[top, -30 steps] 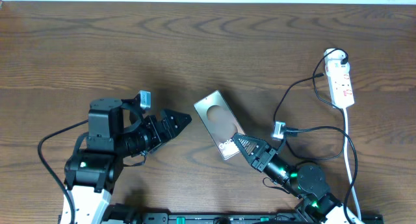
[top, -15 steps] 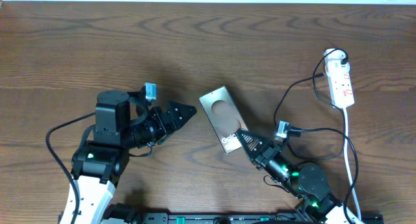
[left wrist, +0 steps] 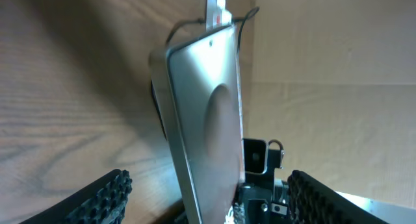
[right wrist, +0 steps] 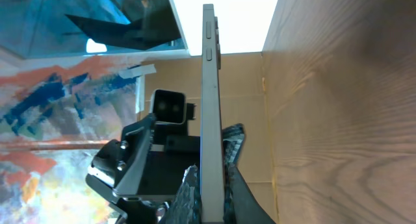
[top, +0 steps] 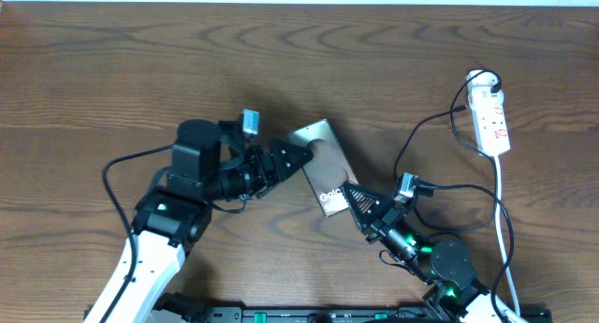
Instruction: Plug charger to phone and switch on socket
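Note:
The phone (top: 323, 168), a grey slab with a pale circle, is held up flat off the table. My right gripper (top: 354, 199) is shut on its lower end. In the right wrist view the phone (right wrist: 209, 87) stands edge-on between the shut fingers (right wrist: 211, 178). My left gripper (top: 299, 157) is open at the phone's upper end. In the left wrist view its fingers (left wrist: 207, 185) are wide apart on either side of the phone (left wrist: 205, 120). The white socket (top: 491, 117) lies at the far right. The thin black charger cable (top: 404, 145) loops from it toward my right arm; I cannot make out its tip.
A white cord (top: 505, 220) runs from the socket down the right edge. Thicker black robot cables (top: 117, 173) trail behind the left arm. Brown wooden table top (top: 281, 61) stretches across the back.
My left arm has swung right until its open fingers straddle the phone's upper end. The right gripper, still holding the phone, has shifted it slightly up and right.

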